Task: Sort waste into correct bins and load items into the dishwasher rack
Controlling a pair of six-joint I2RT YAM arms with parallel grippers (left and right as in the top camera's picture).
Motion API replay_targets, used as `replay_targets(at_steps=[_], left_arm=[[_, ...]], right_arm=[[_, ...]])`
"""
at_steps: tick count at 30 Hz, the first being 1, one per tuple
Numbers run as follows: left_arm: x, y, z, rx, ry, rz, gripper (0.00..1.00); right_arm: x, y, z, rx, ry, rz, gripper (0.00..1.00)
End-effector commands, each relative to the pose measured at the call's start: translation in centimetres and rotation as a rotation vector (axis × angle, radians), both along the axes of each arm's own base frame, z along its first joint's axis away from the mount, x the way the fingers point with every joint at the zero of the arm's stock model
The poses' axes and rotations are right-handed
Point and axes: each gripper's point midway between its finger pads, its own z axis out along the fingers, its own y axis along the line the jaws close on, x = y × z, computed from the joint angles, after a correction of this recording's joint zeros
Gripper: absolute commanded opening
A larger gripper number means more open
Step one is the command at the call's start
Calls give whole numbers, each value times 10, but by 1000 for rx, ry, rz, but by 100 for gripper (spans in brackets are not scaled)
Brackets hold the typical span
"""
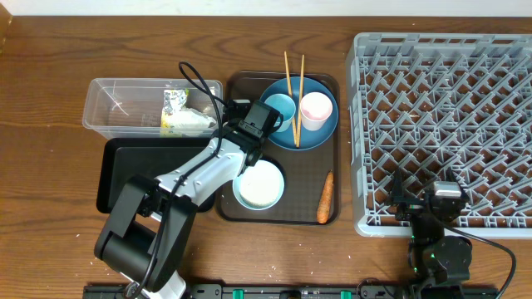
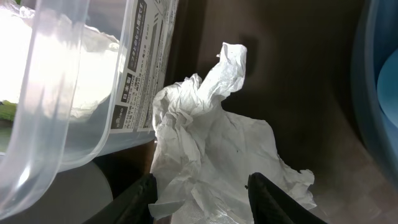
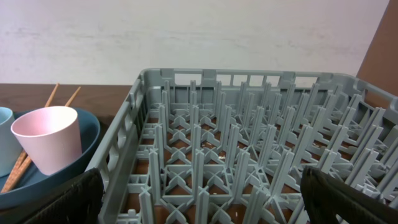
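Crumpled white tissue sits between the left tool's part-open fingers, over the brown tray and just beside the clear tub. Only its lower folds look clamped, so it could slip free or snag on the tub's wall. In the overhead view the arm hides it. The right tool gapes empty at the dishwasher rack.

The left arm reaches diagonally away from its near-side base, its left gripper tipped down with jaws part-open around a crumpled white tissue, while the right arm sits folded close to its base, right gripper level, jaws spread wide and empty.
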Motion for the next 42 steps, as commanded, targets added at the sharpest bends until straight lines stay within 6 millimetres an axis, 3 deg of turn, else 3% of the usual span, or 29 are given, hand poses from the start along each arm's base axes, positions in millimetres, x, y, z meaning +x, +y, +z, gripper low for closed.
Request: replay_targets(at_steps=[1,24,27,36,42], left_arm=[[-1,4,-5,19,3,17,50],[2,2,-18,23,8,16,48],[3,2,-17,22,6,16,35],[4,1,-16,19,1,16,15],[5,1,-12,12,-10,17,9]], right_arm=[[0,-3,-1,6,3,-15,99],[0,-3,-1,6,3,-14,99],[0,-3,-1,6,3,-15,99],[0,-3,-1,6,3,-15,99],[0,-3,-1,6,3,-14,99]])
